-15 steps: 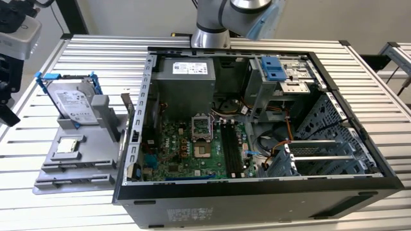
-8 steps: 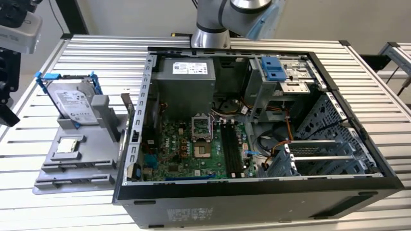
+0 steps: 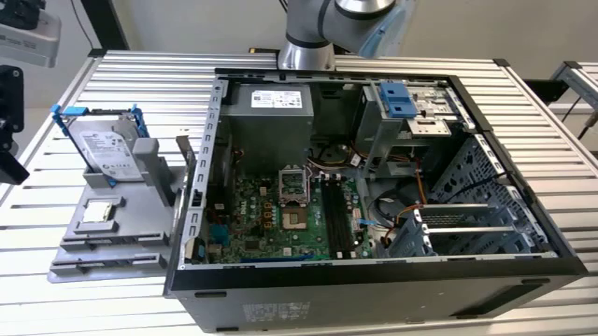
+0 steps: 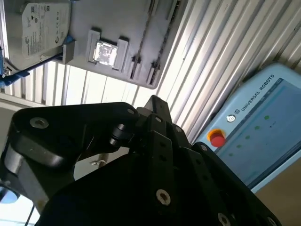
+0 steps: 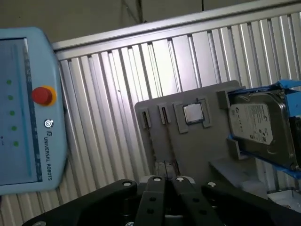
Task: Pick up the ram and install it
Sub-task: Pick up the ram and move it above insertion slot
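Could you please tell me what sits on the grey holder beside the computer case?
A blue-framed hard drive and a small square chip; whatever lies beneath the drive is covered.

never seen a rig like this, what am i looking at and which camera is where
This is one robot arm with a black gripper at its end. The exterior view is from a camera off the arm; both wrist views are from cameras riding on it. On the slatted table stands an open computer case, its green motherboard exposed. On the exterior view's left of it, a grey holder carries a hard drive in a blue frame and a small square chip. The wrist views show a pale blue control tablet. The gripper holds nothing.
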`<state>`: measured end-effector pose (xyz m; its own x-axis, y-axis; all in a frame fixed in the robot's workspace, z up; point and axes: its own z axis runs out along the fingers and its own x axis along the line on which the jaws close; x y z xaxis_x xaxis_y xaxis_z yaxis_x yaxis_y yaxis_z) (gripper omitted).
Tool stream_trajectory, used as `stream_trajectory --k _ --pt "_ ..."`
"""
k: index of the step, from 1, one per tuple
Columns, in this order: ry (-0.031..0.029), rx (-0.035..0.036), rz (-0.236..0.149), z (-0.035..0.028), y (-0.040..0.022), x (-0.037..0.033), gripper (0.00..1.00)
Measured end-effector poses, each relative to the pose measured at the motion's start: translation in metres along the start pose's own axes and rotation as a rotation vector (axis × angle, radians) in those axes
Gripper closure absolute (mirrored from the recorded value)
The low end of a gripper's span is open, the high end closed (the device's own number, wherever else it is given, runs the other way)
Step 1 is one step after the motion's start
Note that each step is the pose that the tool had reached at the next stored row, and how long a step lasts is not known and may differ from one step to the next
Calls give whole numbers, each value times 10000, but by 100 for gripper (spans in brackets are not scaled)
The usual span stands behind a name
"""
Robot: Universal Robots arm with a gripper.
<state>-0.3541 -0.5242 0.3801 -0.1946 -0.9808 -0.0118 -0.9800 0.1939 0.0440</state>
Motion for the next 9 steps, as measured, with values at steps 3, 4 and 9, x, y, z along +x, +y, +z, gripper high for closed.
stream_trajectory --k 3,4,9 --pt "19 18 -551 0 0 0 100" --pt "26 22 -725 0 0 0 100" --pt "58 46 -1616 0 0 0 100"
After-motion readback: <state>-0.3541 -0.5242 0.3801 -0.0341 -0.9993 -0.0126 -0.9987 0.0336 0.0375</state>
